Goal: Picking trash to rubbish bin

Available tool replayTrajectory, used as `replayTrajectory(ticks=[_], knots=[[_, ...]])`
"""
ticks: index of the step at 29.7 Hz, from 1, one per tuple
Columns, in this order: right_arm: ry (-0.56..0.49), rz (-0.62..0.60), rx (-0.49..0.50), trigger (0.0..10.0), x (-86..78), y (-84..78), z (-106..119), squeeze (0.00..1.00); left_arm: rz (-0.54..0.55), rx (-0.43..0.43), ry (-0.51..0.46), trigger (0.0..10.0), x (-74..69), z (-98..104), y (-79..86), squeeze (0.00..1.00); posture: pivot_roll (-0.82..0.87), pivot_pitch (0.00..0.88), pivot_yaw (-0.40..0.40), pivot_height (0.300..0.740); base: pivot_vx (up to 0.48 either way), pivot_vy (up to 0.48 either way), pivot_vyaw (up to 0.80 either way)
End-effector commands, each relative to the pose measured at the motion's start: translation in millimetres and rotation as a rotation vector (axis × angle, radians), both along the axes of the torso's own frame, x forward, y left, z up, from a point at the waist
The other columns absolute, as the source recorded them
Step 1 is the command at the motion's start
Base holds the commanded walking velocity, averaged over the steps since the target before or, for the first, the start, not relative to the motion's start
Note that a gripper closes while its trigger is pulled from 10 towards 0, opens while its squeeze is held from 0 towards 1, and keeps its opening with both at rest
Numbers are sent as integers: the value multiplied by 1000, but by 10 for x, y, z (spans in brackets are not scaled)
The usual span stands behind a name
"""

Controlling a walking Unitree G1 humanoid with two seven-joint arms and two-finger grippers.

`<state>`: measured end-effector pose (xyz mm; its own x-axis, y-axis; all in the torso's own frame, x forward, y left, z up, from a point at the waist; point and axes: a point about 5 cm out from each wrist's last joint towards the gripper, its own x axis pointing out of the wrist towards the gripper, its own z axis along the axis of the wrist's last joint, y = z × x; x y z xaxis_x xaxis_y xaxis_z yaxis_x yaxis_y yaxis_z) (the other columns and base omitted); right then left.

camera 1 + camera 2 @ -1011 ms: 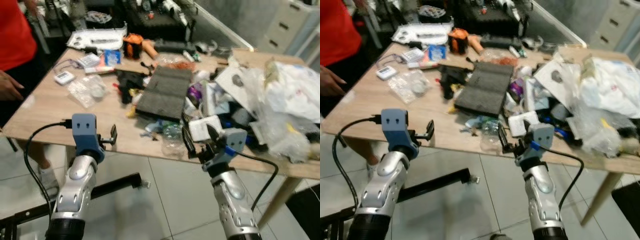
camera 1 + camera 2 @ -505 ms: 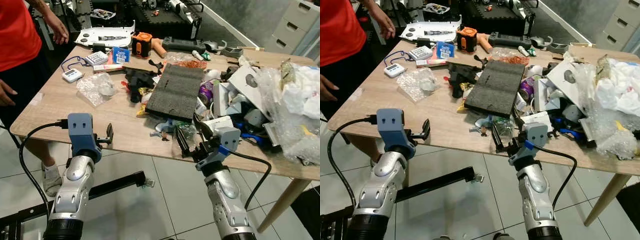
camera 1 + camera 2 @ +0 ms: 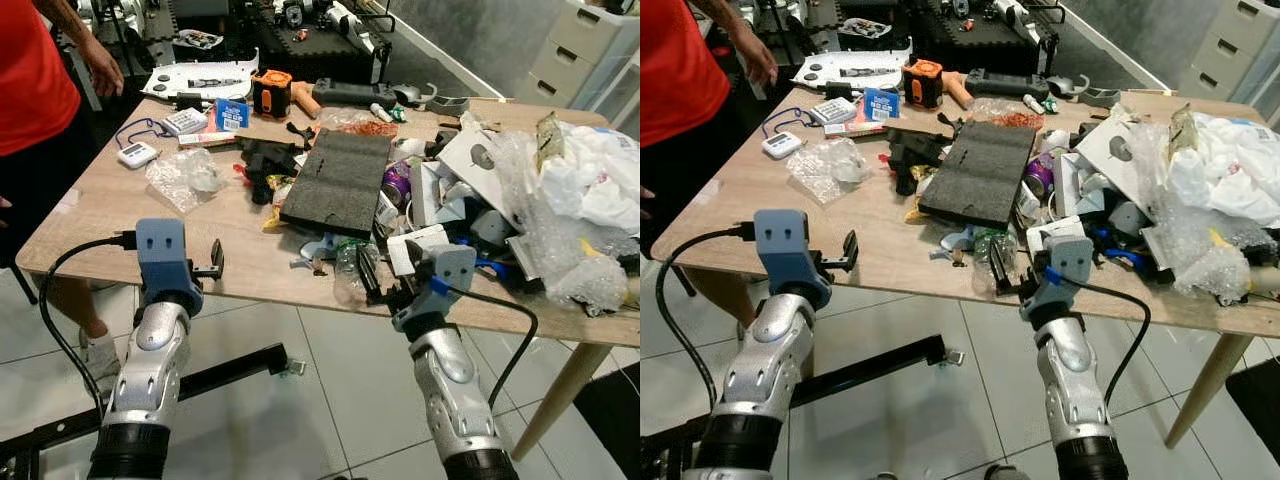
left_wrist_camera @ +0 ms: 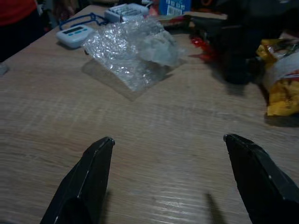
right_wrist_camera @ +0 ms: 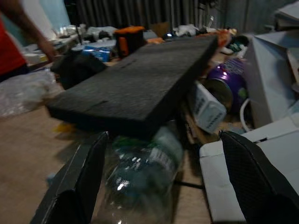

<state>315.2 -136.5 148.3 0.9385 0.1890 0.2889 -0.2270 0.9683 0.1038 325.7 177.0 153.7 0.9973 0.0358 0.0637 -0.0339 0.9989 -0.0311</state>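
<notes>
The table (image 3: 100, 225) is pale wood with a fine grain, and on it lie a dark grey speckled foam slab (image 3: 335, 180), a clear plastic bottle (image 5: 140, 175) with a greenish label, a purple can (image 3: 398, 183) and an orange-and-black tool (image 3: 270, 92). A clear crinkled bubble-wrap bag (image 4: 133, 49), a yellow wrapper (image 4: 282, 88), a blue box (image 3: 231, 113) and white bags (image 3: 590, 180) add to it. The person's shirt (image 3: 35, 75) is red, the floor (image 3: 330, 380) pale grey tile.
</notes>
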Motion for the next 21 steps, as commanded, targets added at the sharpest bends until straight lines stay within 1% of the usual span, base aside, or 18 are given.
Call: replayTrajectory(ticks=[1,2,3,4,5,6,7,9,11,12,14,16,17,18,19,20,21], knots=[[44,-24,16,10000,33,-31,-39,0,0,15,32,10000,9,-42,35,0,27,209,2,740,0,0,0],[32,-26,27,10000,72,-36,23,0,2,19,33,10000,3,-49,40,0,25,212,5,740,0,0,0],[32,-26,27,10000,72,-36,23,0,2,19,33,10000,3,-49,40,0,25,212,5,740,0,0,0],[-2,-11,43,10000,176,-49,193,0,16,14,14,10000,-8,-19,49,0,26,215,4,740,0,0,0],[-12,-2,48,10000,214,-55,252,0,24,11,5,10000,-10,0,53,0,26,215,4,740,0,0,0],[-16,4,50,10000,234,-58,281,357,29,8,-1,10000,-11,12,55,0,26,215,4,740,0,0,0],[-25,-3,15,10000,277,-71,321,1000,37,-13,-4,10000,-7,22,62,0,27,235,-6,740,0,0,0],[-25,-3,15,10000,277,-71,321,1000,37,-13,-4,10000,-7,22,62,0,27,235,-6,740,0,0,0],[-37,-24,-41,10000,358,-106,385,1000,37,-15,1,10000,5,30,68,0,32,225,-11,740,0,0,0],[-37,-24,-41,10000,358,-106,385,1000,37,-15,1,10000,5,30,68,0,32,225,-11,740,0,0,0],[-28,-53,-59,10000,444,-171,440,1000,11,-1,6,10000,10,38,49,0,33,238,-15,740,0,0,0],[-19,-66,-44,10000,483,-217,477,1000,11,22,23,10000,-16,5,51,0,31,250,-22,740,0,0,0],[-12,-73,-68,10000,501,-236,487,1000,16,27,33,10000,-45,-24,55,0,33,235,-21,740,0,0,0],[-12,-73,-68,10000,501,-236,487,1000,16,27,33,10000,-45,-24,55,0,33,235,-21,740,0,0,0],[-7,-78,-91,10000,509,-244,486,1000,17,25,36,10000,-59,-36,54,0,33,235,-21,740,0,0,0],[12,-116,-124,10000,531,-304,477,565,18,21,37,10000,-76,-47,49,0,33,239,-22,740,0,0,0],[24,-153,-128,10000,544,-365,474,0,20,20,36,10000,-78,-46,47,0,33,239,-22,740,0,0,0]])
